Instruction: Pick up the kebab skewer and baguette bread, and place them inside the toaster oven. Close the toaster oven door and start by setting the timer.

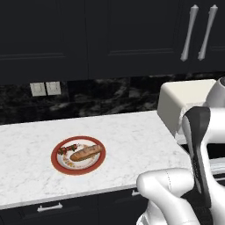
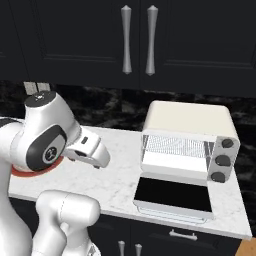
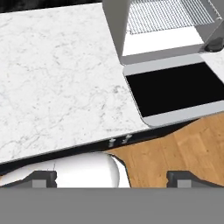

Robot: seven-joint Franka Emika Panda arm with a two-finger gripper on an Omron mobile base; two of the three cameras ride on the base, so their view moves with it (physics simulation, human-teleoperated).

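Fingers (image 3: 43, 177) of the gripper (image 3: 116, 178) are seen spread as wide as they go in the hand view, with nothing between them, which suits an arm that has not yet been brought to anything it must grasp. From that camera the white marble counter (image 3: 57, 78) and the front of the toaster oven (image 3: 116, 30) are looked down upon, so the hand is judged to be held above the counter's edge, away from the food. The kebab skewer (image 1: 67, 150) and the baguette bread (image 1: 87, 152) are laid side by side on a red-rimmed plate (image 1: 56, 162), the loaf nearer the counter's front edge and the skewer just behind its left end; both are well apart from the oven at the right of the counter. The toaster oven door (image 2: 172, 194) is already dropped flat onto the counter, so the wire rack (image 2: 175, 146) is exposed and either item could be slid in without a further opening step. Three dark knobs (image 2: 221, 161) are stacked on the oven's right face, reachable while the door is down. No pick has been made yet, and a reach to the plate is judged to be called for first.
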